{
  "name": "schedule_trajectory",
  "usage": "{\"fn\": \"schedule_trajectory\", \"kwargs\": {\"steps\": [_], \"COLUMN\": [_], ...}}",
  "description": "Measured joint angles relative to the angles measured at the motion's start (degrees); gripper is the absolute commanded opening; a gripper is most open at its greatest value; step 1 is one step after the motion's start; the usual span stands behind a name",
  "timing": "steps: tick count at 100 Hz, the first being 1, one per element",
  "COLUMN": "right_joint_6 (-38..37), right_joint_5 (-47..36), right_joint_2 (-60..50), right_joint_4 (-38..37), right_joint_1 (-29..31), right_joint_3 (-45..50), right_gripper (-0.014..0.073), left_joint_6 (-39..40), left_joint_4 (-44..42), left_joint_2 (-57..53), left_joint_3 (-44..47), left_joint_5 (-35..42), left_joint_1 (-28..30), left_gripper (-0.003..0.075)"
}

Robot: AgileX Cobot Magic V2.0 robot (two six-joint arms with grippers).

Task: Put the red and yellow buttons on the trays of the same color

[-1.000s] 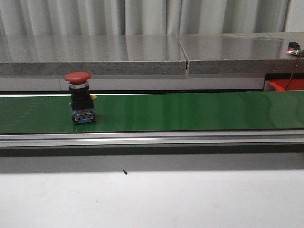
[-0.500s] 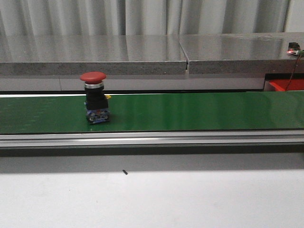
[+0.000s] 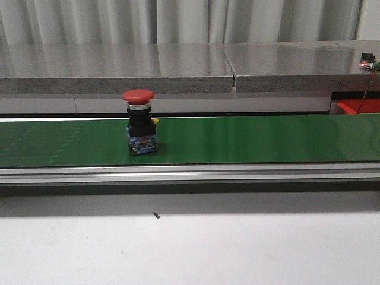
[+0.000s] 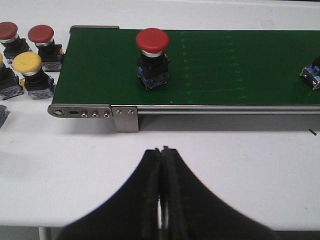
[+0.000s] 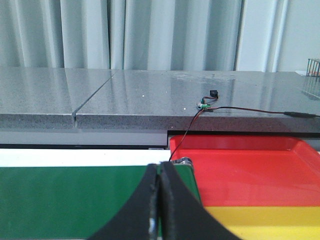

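Standing upright on the green conveyor belt (image 3: 237, 139) is a red button (image 3: 139, 122), seen in the front view on the left-hand part of the belt, toward its near edge. Its red mushroom cap is being carried on a black body with a blue base touching the belt surface, and a small yellow part is being shown at its side.

In the left wrist view another red button (image 4: 152, 57) is being shown near the belt's end, by the metal end bracket (image 4: 95, 111). Off that end of the belt, on the white worktop (image 4: 225, 150), two more red buttons (image 4: 45, 40) and a yellow button (image 4: 32, 72) are being kept close together; further items at the picture edge are cut off. The front view's red button is being seen on the belt, well apart from this one, cropped at the picture edge.

The left end effector (image 4: 161, 200) is being held over the worktop, beside the belt's near rail, with its fingers pressed together and nothing between them.

The right end effector (image 5: 160, 205) is likewise being held pressed together and empty, above the belt's other end. Just beyond that end, a red tray (image 5: 250, 170) and a yellow tray (image 5: 265, 222) are being shown side by side, with a thin wire (image 5: 200, 112) running over the grey ledge (image 5: 125, 97) behind them.
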State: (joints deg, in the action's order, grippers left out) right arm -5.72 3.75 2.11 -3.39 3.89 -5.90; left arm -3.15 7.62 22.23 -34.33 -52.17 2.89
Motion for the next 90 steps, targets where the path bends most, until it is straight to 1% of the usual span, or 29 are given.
{"fn": "schedule_trajectory", "kwargs": {"steps": [13, 25, 40, 62, 69, 77, 83, 90], "right_joint_6": [0.0, 0.0, 0.0, 0.14, 1.04, 1.9, 2.16, 2.25], "right_joint_5": [3.81, 8.87, 12.78, 18.05, 20.11, 23.62, 26.29, 29.41], "right_joint_2": [5.78, 13.09, 22.17, 33.59, 37.05, 40.94, 43.42, 46.5], "right_joint_4": [0.0, 0.0, 0.0, 0.0, 0.0, 0.0, 0.0, 0.0], "right_joint_1": [-0.67, -1.08, -1.78, -5.37, -7.48, -10.1, -12.33, -14.7], "right_joint_3": [-6.2, -12.08, -19.0, -29.09, -32.22, -35.7, -38.49, -41.39], "right_gripper": [-0.0058, -0.0058, -0.0058, -0.0029, 0.0001, 0.0057, 0.0108, 0.0191], "left_joint_6": [0.0, 0.0, 0.0, 0.0, 0.0, 0.0, 0.0, 0.0], "left_joint_4": [0.0, 0.0, 0.0, 0.0, 0.0, 0.0, 0.0, 0.0], "left_joint_2": [0.0, 0.0, 0.0, 0.0, 0.0, 0.0, 0.0, 0.0], "left_joint_3": [0.0, 0.0, 0.0, 0.0, 0.0, 0.0, 0.0, 0.0], "left_joint_5": [-0.05, -0.05, -0.05, -0.05, -0.05, -0.05, -0.05, -0.05], "left_joint_1": [0.0, 0.0, 0.0, 0.0, 0.0, 0.0, 0.0, 0.0], "left_gripper": [-0.002, -0.002, -0.002, -0.002, -0.002, -0.002, -0.002, -0.002]}}
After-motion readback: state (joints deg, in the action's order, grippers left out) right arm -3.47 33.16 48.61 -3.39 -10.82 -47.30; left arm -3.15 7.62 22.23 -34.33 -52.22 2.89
